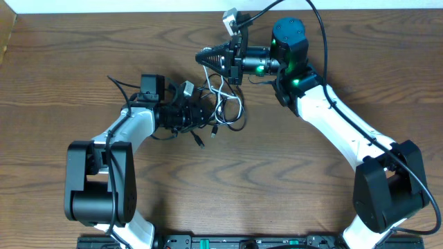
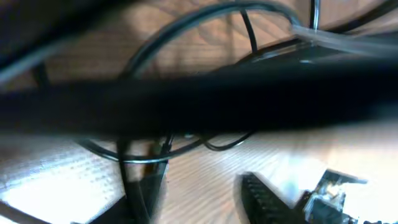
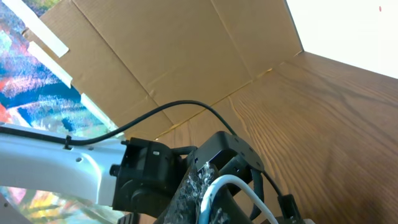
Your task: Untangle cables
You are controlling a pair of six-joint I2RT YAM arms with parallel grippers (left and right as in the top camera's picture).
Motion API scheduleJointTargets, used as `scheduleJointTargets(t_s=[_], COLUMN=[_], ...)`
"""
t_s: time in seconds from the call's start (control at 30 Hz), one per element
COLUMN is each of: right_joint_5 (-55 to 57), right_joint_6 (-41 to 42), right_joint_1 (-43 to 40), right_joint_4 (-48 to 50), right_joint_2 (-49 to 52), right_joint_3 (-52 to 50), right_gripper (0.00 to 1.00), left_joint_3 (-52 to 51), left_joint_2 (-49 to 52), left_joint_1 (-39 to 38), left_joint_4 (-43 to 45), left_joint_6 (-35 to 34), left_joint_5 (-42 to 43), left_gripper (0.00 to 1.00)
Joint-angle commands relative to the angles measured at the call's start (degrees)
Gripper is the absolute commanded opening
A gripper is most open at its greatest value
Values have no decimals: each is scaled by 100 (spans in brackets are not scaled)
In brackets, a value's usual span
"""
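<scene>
Currently right fingers (image 1: 213, 55), upper centre of the overhead view, are pinched fully shut on the white cable (image 1: 223, 104), which drops to where it crosses the black cable (image 1: 237, 124) mid-frame on the tabletop (image 1: 291, 180). The left fingers (image 2: 264, 196) sit among those loops; they're partly open and closing, can't tell any grip. Suggest pinning black only, then drawing white away slowly, watching for snags.
</scene>
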Motion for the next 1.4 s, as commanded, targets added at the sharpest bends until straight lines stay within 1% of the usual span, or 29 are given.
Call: scheduleJointTargets(t_s=[0.0, 0.03, 0.13, 0.3, 0.33, 0.4, 0.5, 0.63, 0.7, 0.83, 0.93, 1.07, 1.37], right_joint_5=[22, 22, 20, -85, -284, -595, -953, -1207, -1287, -1523, -1716, -1958, -2063], right_joint_6=[20, 20, 22, 251, 262, 380, 881, 1604, 1969, 2428, 2446, 2439, 2107], right_joint_1=[13, 11, -9, -160, -234, -326, -490, -741, -901, -1239, -1486, -1891, -2769], right_joint_4=[28, 24, -13, 31, 122, 356, 944, 1847, 2273, 2758, 2719, 2197, 1145], right_joint_2=[-149, -149, -149, -149, -149, -149, -149, -149, -149, -149, -149, -149, -149], right_joint_3=[24, 24, 24, 24, 24, 24, 24, 24, 24, 24, 24, 24, 20], right_gripper=[1, 1, 1, 1, 1, 1, 1, 1, 1, 1, 1, 1, 1], left_joint_3=[39, 39, 39, 39, 39, 39, 39, 39, 39, 39, 39, 15, -35], left_joint_2=[2, 2, 2, 2, 2, 2, 2, 2, 2, 2, 2, 2, 2], left_joint_1=[11, 20, 70, 328, 481, 693, 1058, 1547, 1784, 2210, 2470, 2787, 2933], left_joint_4=[11, 13, 7, -184, -280, -361, -522, -728, -820, -964, -1040, -1084, -1097], left_joint_6=[11, 11, 4, -651, -765, -780, -815, -839, -957, -970, -970, -973, -1123], left_joint_5=[-70, -70, -330, -1655, -1908, -1963, -1956, -1954, -1956, -1958, -1976, -1976, -2173], left_gripper=[11, 8, 8, 8, 8, 8, 7, 8, 7, 8, 7, 7, 7])
